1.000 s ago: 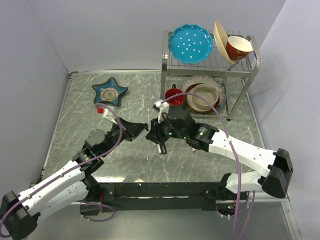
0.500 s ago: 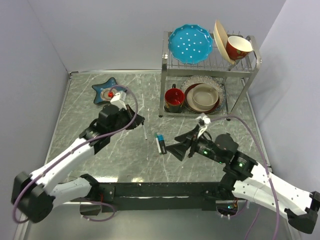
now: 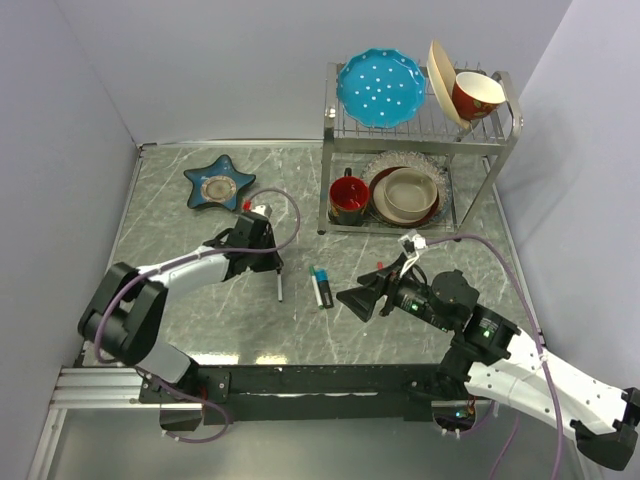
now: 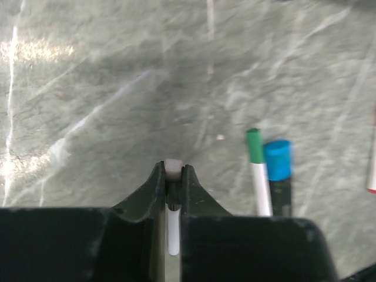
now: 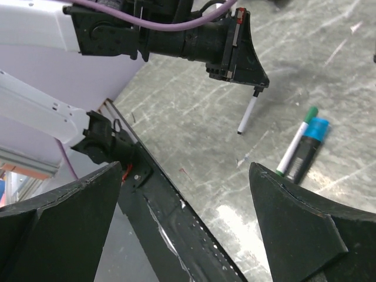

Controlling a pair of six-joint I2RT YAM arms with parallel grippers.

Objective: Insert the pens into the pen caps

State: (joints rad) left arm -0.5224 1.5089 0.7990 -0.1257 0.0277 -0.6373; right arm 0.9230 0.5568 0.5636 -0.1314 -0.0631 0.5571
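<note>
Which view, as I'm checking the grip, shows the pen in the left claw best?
Left wrist: close up, the white pen sits pinched in the left claw. Right wrist shows its lower length hanging below that claw, farther off. Top shows a thin sliver.

white pen point(image 4: 172, 169): partly hidden by the left gripper point(image 4: 172, 174); much of its white length shows.
marker point(image 4: 278, 176): bottom part hidden behind that gripper.
green pen point(image 4: 257, 176): bottom part hidden too.
red pen point(image 4: 372, 173): cut off by the edge.
right gripper point(image 5: 186, 176): fingers cut off at the bottom.
</note>
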